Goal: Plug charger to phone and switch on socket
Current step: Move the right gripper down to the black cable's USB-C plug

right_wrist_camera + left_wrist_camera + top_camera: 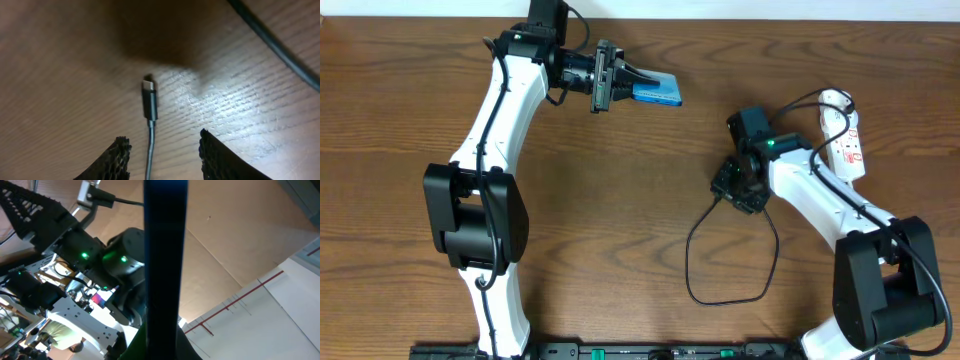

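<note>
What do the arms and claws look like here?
The left arm and right arm have white links, bulky black joint housings and thin black cables alongside. A green light glows at the right wrist. The right claw has black, mesh-textured fingers.

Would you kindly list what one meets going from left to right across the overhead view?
The left arm → phone → charger cable loop → socket. The right arm is left out, since it overlaps the cable and the socket.

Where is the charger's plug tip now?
In the right wrist view, the plug tip lies on the table, just ahead of the right gripper, in line with its gap.
</note>
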`<control>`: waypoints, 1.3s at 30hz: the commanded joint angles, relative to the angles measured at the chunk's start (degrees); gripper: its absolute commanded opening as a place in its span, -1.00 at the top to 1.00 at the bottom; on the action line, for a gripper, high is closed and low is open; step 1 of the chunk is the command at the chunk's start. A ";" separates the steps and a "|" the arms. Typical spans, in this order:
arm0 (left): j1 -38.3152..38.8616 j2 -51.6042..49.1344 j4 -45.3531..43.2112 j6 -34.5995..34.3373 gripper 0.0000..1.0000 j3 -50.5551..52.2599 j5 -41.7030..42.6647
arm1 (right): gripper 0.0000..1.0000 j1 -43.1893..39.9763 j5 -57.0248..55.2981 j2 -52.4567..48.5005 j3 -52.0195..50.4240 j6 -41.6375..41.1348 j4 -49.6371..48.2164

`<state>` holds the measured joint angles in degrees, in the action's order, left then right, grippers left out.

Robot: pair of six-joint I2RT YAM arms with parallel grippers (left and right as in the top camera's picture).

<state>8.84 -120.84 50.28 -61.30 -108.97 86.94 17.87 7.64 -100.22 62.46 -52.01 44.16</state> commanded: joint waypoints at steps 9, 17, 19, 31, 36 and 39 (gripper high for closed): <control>-0.04 2.01 -0.09 0.20 0.85 -0.44 3.04 | 0.23 0.74 0.90 0.46 -4.76 -5.22 -5.49; -0.04 2.01 -0.09 0.20 0.85 -0.44 3.04 | 0.17 2.95 -1.70 -0.39 -4.87 -8.24 -7.32; -0.04 2.01 -0.09 0.20 0.85 -0.44 3.04 | 0.17 2.97 -1.97 -0.63 -4.87 -8.44 -7.32; -0.04 2.01 -0.09 0.20 0.85 -0.44 3.04 | 0.19 4.85 -3.23 -1.40 -4.98 -11.21 -7.17; -0.04 2.01 -0.09 0.17 0.85 -0.44 3.04 | 0.22 4.85 -3.89 -2.08 -5.01 -11.21 -7.58; -0.04 2.01 -0.09 0.17 0.85 -0.44 3.04 | 0.23 4.83 -5.40 -2.12 -5.01 -11.19 -7.56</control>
<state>8.84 -120.84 50.28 -61.30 -108.97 86.94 22.63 4.60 -101.62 57.93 -62.50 36.60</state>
